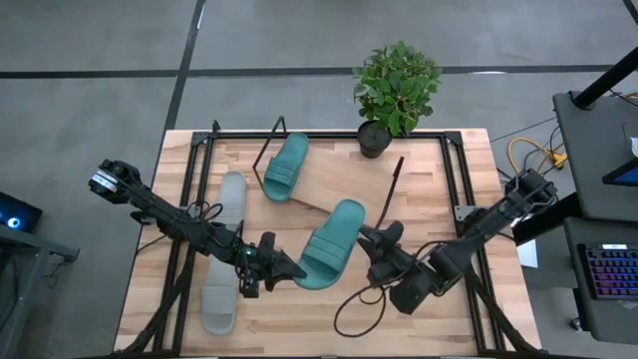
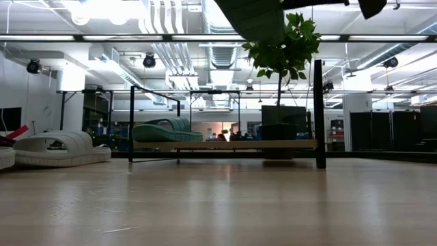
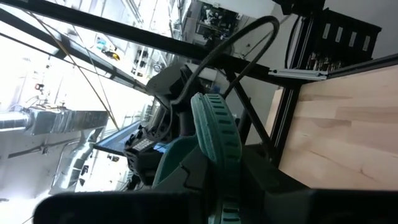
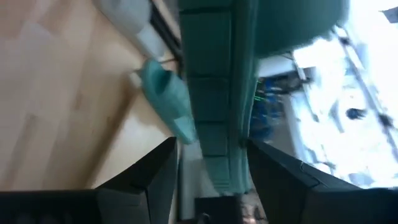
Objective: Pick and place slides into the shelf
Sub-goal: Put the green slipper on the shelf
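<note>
A: Edges and clearance?
B: Bare tabletop [image 1: 399, 319] is seen along the near edge; the shelf [image 1: 344, 184] lies skewed at the far side, one teal slide [image 1: 286, 166] on it.

A: Grippers?
B: The second teal slide [image 1: 330, 244] is held above the table, clamped by the left gripper [image 1: 282, 267], with the right gripper [image 1: 371, 242] still part open at the opposite end.

A: Elsewhere?
B: Two grey slides [image 1: 227, 199] are noted at the left; a potted plant [image 1: 395, 92] at the far edge.

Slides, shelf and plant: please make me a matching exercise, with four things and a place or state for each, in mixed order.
1 plant
2 grey slides
3 shelf
4 left gripper

a jaws shut on the raised teal slide
b carries the other teal slide
c potted, at the table's far edge
d lying on the table's left part

Pairs: 1-c, 2-d, 3-b, 4-a
</note>
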